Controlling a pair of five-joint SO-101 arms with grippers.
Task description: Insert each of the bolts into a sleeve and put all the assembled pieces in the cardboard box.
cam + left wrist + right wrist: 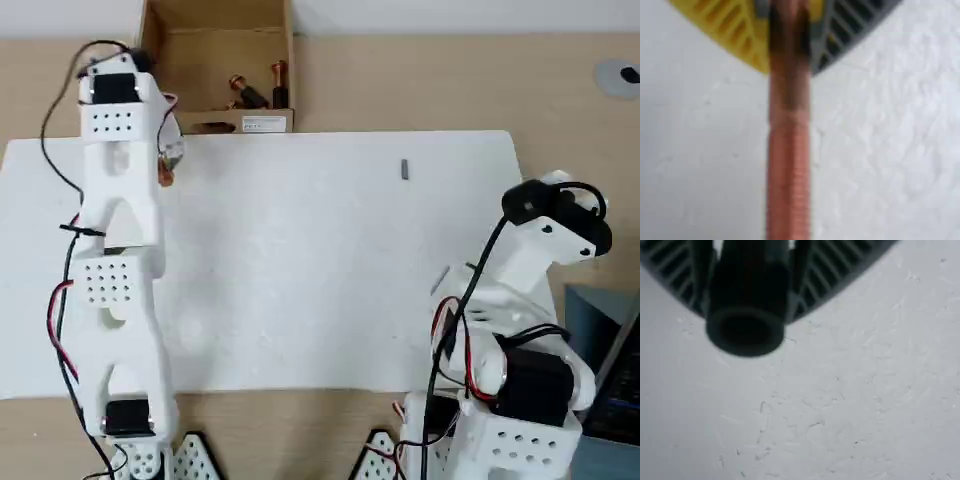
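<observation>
Gripping a black sleeve (pixel 746 315) between the dark ribbed fingers (pixel 840 270) of the right pincer (pixel 752 275), closed snugly around it, hollow end pointing out over the white foam sheet (pixel 300 280) at the near right of the wooden surface (pixel 420 80). Pinching, farther back on the left, a copper bolt (pixel 788 150) in the left pincer (pixel 788 45), one yellow and one dark grey finger pressed against either side of the shaft, ridged length jutting out above the sheet's far left corner, just short of the box. Showing, toward the sheet's far right edge, a small grey piece (pixel 404 169) lying alone. Showing, beyond the sheet, the open cardboard box (pixel 200 55) with three copper-and-black assembled pieces (pixel 245 92) inside, toward its near right corner.
</observation>
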